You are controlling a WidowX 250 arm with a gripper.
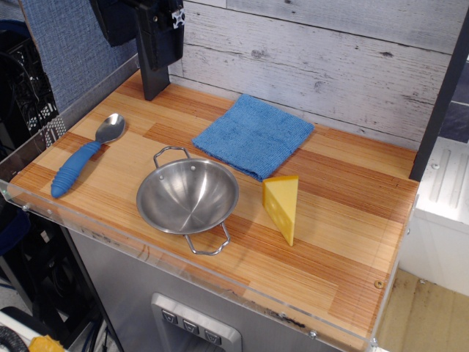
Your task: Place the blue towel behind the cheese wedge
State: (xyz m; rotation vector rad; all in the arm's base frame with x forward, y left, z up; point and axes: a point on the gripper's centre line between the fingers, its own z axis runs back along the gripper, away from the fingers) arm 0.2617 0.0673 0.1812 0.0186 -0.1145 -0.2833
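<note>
The blue towel [253,135] lies flat on the wooden table [344,242], just behind and to the left of the cheese wedge [282,205], with its near corner close to the cheese's top edge, perhaps touching it. From this view the towel already sits on the far side of the cheese, toward the plank wall [330,66], so the task looks finished or nearly so.

The gripper [150,37] hangs well behind and far to the left of the cheese, at the top of the picture. Only its dark body shows, so whether the jaws stand wide or narrow cannot be told. It holds nothing that can be seen.

The risks come from any further move:
1. A fresh grab at the towel's near corner could bump the cheese, which stands on a narrow face and would probably tip or slide.
2. A pinch on soft terry cloth may lift only 1 layer or corner, dragging the towel into a crumpled heap instead of a flat square.
3. A low sweep from the gripper's place toward the cheese passes over the towel and near the rim of the steel bowl [187,196], left of the cheese, and could knock either.
</note>
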